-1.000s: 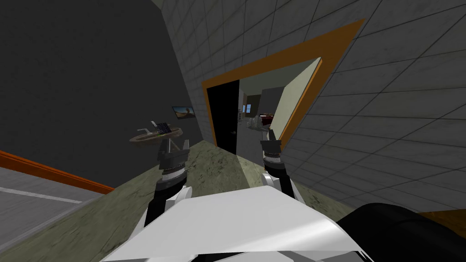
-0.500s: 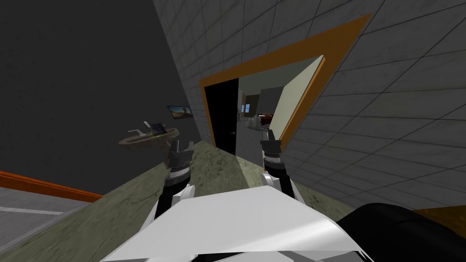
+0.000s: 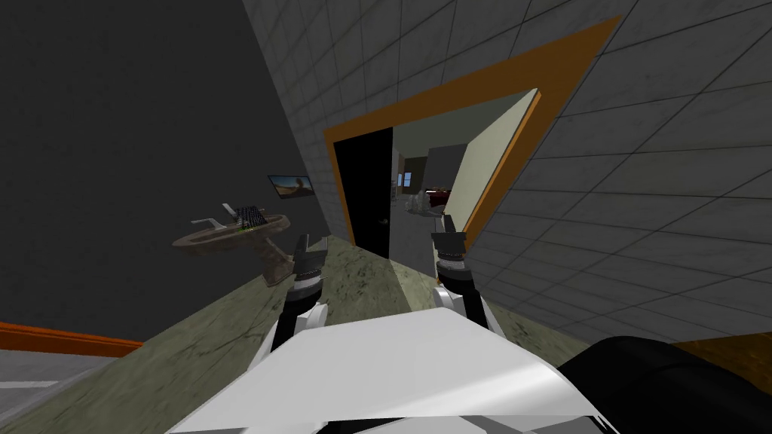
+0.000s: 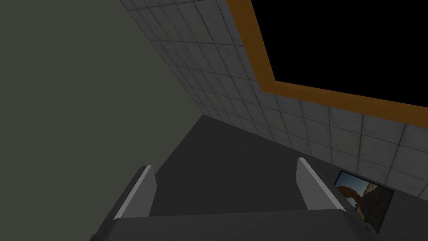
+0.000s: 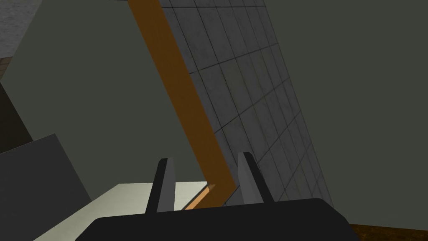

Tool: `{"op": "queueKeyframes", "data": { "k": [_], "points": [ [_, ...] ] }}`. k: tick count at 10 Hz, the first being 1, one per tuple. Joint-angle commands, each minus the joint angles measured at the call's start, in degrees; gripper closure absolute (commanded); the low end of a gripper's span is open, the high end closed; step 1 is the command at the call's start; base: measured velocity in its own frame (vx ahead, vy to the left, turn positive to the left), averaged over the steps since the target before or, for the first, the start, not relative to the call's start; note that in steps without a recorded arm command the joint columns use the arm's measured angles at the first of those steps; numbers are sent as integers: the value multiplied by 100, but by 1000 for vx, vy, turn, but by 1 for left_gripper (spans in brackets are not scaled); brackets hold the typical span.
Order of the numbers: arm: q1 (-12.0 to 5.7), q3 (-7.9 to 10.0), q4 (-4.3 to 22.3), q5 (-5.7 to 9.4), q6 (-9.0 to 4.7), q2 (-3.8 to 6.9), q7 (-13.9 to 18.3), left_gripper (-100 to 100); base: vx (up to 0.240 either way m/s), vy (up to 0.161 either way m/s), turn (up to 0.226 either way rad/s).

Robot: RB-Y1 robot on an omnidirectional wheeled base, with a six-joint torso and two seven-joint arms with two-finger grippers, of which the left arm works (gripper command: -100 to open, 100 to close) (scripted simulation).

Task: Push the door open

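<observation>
- Since a second ago the left gripper (image 3: 310,245) has swung inward toward the doorway and turned. I have edged forward too, so the pedestal stand and the wall picture sit further to the side in the head view. The right gripper has not shifted.
- One round pedestal stand (image 3: 226,233) is out beyond the left gripper, on its outer side, with small items on top that I cannot name.
- One wall picture (image 3: 289,184) hangs ahead of that hand, close beside one fingertip in its wrist view (image 4: 363,201).
- Left gripper (image 4: 224,165): fingers spread wide, nothing between them, well apart from the door.
- One orange door frame (image 3: 332,173) stands ahead of both hands. Its far half opens on a black area (image 3: 366,188), its near half on a lit room.
- Right gripper (image 3: 448,224): a narrower gap than the left's in its wrist view (image 5: 206,159), holding nothing.
- One door (image 3: 490,166), a pale leaf with an orange edge, stands already swung partway open. Its long axis is upright and its lower part lies just ahead of the right fingertips (image 5: 125,196). I cannot tell if they touch it.
- The right arm is plainly the nearer, but I judge any further push falls to the left, reaching forward into the doorway.
</observation>
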Motion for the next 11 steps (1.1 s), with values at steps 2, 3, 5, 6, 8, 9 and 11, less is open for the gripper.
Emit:
{"op": "queueKeyframes", "data": {
  "k": [2,3,5,6,8,9,11],
  "points": [
    [-134,-62,375,29,-43,51,-22,-100,96,8,-72],
    [-200,-81,535,42,-59,71,-28,-100,89,6,-67],
    [-335,-118,858,69,-91,112,-42,-100,88,9,-77],
    [-408,-138,1034,84,-109,129,-50,-100,95,14,-83],
    [-555,-179,1388,113,-144,164,-65,-100,100,18,-70],
    [-628,-199,1564,127,-161,182,-72,-100,82,8,-76],
    [-781,-241,1933,158,-198,212,-88,-100,104,2,-84]
  ]
}}
